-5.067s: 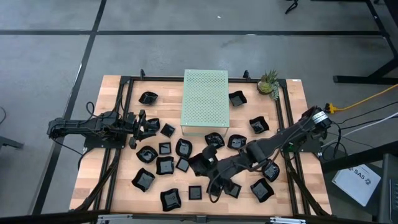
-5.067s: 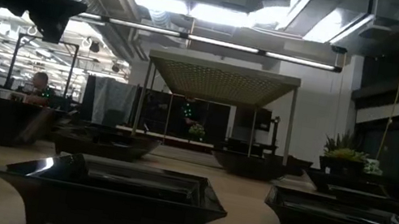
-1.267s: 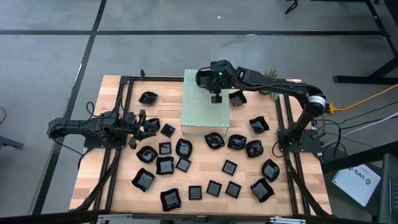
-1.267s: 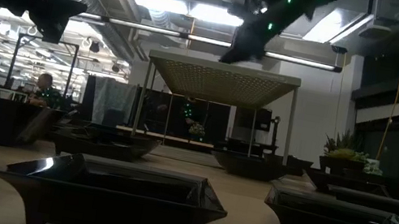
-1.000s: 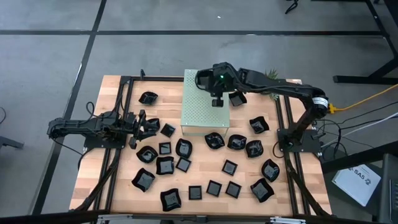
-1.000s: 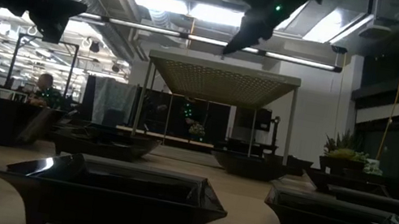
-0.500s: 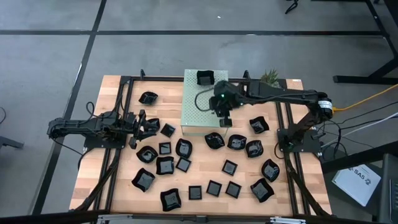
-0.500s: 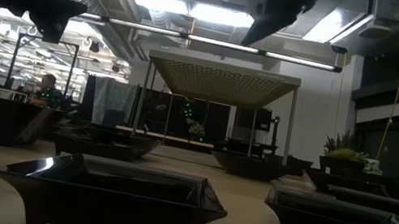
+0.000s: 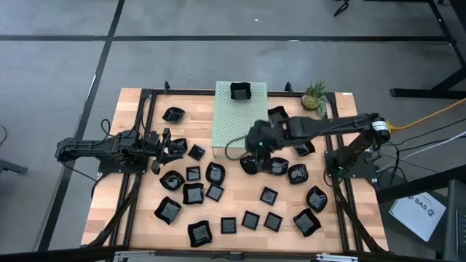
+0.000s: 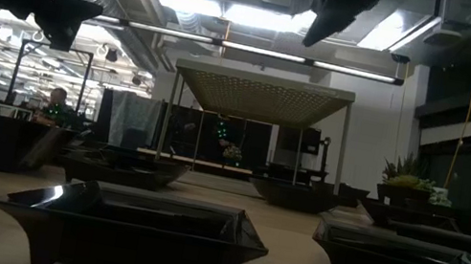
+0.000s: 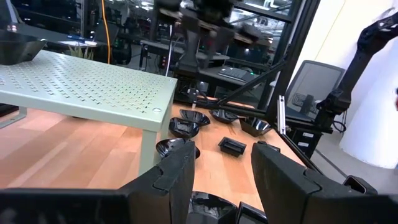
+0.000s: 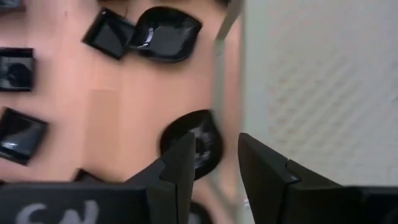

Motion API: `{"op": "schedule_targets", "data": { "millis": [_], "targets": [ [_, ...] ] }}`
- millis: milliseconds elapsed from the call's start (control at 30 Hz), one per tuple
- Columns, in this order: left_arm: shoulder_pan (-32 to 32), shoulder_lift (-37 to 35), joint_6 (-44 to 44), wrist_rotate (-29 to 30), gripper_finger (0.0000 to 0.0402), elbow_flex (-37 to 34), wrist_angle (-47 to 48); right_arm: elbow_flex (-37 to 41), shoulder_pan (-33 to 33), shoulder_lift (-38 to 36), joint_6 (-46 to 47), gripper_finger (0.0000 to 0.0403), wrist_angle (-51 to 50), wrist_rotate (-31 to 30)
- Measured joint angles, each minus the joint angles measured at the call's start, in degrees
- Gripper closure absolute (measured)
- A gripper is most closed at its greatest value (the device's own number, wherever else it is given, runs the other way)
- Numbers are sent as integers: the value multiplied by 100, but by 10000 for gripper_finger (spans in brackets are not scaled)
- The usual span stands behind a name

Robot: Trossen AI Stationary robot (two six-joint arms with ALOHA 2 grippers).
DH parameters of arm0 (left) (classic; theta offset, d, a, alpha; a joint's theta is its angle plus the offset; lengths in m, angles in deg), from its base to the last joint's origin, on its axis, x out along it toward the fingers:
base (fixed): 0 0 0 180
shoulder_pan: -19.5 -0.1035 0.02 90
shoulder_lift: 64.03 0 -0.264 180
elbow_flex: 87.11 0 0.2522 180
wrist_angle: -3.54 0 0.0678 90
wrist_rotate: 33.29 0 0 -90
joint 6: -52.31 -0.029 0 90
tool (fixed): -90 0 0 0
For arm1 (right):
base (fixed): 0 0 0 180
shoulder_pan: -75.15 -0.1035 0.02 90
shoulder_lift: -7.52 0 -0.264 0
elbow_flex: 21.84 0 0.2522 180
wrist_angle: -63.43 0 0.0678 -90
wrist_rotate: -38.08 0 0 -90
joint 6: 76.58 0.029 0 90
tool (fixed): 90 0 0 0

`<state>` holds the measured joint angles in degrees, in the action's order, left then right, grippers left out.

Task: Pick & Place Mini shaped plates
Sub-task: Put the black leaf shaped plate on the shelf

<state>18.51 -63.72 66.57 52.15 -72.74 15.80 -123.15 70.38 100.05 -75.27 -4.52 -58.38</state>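
Several mini shaped plates, small glossy black dishes, lie scattered on the wooden table. One plate sits on the far end of the pale green perforated box. My right gripper hangs open and empty above the box's near right corner. In its wrist view its fingers frame a round-edged plate on the table beside the box edge. My left gripper waits open at the table's left, level, with nothing between its fingers.
A tiny pineapple-like plant stands at the far right. Black frame rails run along both sides of the table. The box stands raised on legs, with plates close around its near edge.
My right gripper has moved from above the box's far end toward the table's near edge, turning its wrist on the way. It is now over the box's near right corner. The plate on the box's far end has stayed where it was.
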Motion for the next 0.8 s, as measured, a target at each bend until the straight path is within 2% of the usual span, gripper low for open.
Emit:
{"op": "schedule_targets", "data": {
  "millis": [400,800],
  "targets": [
    [0,-1,0,1,249,0,0,2,-1143,391,2643,281,-101,4],
    [-1,-2,0,1,249,0,0,2,-1960,694,4374,281,-176,137]
  ]
}}
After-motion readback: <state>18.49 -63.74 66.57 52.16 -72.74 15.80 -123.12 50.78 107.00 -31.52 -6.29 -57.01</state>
